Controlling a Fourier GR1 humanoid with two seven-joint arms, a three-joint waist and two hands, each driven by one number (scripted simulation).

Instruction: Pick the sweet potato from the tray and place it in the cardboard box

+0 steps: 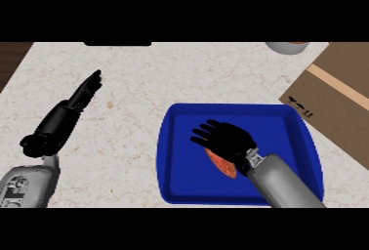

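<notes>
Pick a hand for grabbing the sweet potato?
Right. The right hand is over the sweet potato in the tray, and the cardboard box lies on that side; the left hand rests off the tray.

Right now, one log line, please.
right hand over potato in tray | left hand open at left | potato not yet in box

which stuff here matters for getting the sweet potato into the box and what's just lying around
For the job: sweet potato, blue tray, cardboard box, right hand over the sweet potato.

Lying about: grey dish at the counter's far edge, left hand resting at the left.
</notes>
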